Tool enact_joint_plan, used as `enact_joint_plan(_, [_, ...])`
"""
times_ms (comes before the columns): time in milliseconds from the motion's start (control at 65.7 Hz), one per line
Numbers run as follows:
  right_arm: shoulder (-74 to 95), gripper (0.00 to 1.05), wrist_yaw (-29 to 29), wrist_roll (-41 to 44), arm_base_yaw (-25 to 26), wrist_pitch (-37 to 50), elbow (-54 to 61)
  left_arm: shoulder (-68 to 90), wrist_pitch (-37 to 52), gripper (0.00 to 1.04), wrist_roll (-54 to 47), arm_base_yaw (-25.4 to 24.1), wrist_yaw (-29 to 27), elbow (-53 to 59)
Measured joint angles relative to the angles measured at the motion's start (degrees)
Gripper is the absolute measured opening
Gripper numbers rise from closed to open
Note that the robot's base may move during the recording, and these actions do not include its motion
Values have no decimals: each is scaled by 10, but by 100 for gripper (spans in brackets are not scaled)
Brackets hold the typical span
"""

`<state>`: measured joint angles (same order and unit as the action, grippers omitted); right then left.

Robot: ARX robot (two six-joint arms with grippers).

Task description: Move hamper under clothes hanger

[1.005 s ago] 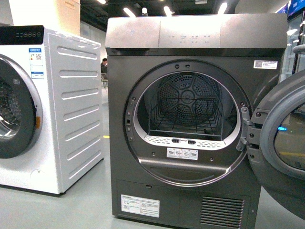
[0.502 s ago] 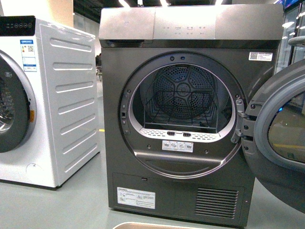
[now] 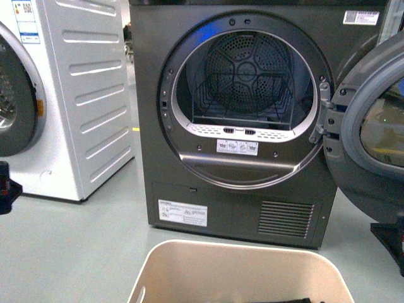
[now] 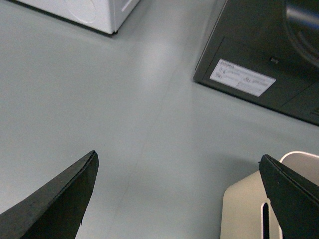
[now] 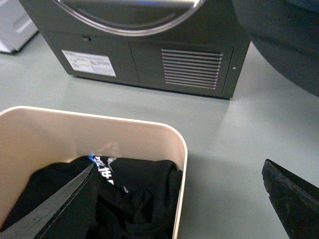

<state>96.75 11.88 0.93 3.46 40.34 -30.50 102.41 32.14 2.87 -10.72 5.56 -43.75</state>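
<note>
Hamper [image 3: 189,247]: beige plastic tub, upright, open-topped.
Rounded corners and a rolled rim; 1 slot handle shows in its left end wall. It stands on the grey floor [image 3: 76,240] at 6 o'clock in the front view, cut off by the frame edge, with the dark grey dryer [image 3: 240,208] near at its 12 o'clock and bare floor between them. Inside lies 1 crumpled black garment [image 5: 134,189] with white print, against the right end wall.
</note>
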Motion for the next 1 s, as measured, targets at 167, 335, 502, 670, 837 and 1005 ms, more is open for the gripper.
enact_joint_plan(167, [144, 97, -49, 18, -25, 0, -87, 117, -17, 98, -2, 59, -14, -73])
enact_joint_plan(335, [210, 97, -80, 28, -37, 4, -128, 166, -57, 98, -16, 114, -38, -123])
enact_joint_plan(502, [248, 97, -94, 47, -36, 23, -135, 195, -96, 98, -41, 148, -58, -156])
enact_joint_plan(670, [276, 97, -99, 60, -30, 32, -147, 219, -124, 98, -41, 174, -72, -198])
enact_joint_plan(837, [304, 97, -103, 75, -26, 39, -151, 244, -154, 98, -26, 202, -86, -223])
enact_joint_plan(1005, [331, 97, -108, 77, -25, 44, -162, 279, -169, 98, -4, 233, -106, -246])
